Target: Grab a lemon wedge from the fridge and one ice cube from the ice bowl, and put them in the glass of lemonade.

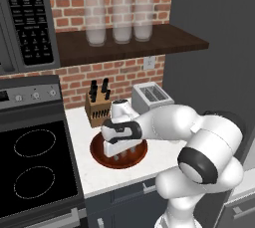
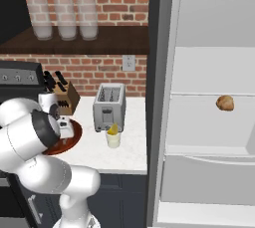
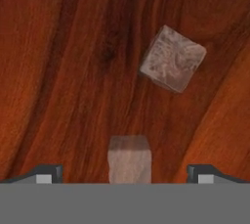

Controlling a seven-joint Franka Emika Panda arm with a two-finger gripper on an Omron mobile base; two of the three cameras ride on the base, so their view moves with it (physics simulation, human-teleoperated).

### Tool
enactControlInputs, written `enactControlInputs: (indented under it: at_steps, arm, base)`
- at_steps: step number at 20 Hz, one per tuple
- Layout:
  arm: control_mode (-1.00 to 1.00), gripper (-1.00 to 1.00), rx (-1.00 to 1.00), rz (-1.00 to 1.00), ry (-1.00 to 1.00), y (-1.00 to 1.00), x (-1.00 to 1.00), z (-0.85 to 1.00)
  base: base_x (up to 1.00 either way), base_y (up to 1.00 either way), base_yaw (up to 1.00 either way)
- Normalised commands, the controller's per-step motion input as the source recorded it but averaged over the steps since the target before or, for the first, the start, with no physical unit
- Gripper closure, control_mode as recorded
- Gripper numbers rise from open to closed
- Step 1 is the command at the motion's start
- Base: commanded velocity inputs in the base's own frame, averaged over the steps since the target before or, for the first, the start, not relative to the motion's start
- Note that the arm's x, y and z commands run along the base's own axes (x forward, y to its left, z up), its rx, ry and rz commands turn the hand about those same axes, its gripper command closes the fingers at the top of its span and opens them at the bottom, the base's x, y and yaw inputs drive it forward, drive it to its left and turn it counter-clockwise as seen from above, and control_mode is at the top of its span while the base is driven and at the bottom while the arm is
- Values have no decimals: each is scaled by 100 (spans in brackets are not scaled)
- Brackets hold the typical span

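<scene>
My gripper (image 3: 125,174) hangs low in the wooden bowl (image 1: 96,153) with jaws spread wide and one ice cube (image 3: 129,159) centred between them, so I should sink straight down and squeeze gently, leaving the other cube (image 3: 173,59) alone.

A white speckled stone counter (image 1: 94,174) carries a wide, shallow, reddish-brown wooden ice bowl (image 1: 97,156), a tan wooden knife block (image 1: 97,110) with black handles behind it, and a silver two-slot toaster (image 2: 109,106) against the brick wall. Just in front of the toaster stands a small clear glass of pale yellow lemonade (image 2: 113,139). Above, a dark wooden shelf (image 1: 164,41) holds three tall frosted glass jars (image 1: 119,20) in a row.
</scene>
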Motion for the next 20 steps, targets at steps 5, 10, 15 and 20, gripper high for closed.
enactControlInputs:
  at_steps: [5, 10, 15, 20]
  arm:
    - [-100, -100, 0, 0, -11, 0, -2, 0]
    - [-100, -100, 1, 0, -4, 0, 0, 0]
    - [-100, -100, 0, 0, 0, 0, 1, -3]
    - [-100, -100, 0, 0, 0, 0, 3, -15]
  base:
    - [0, 0, 0]
    - [0, 0, 0]
    - [0, 0, 0]
    - [0, 0, 0]
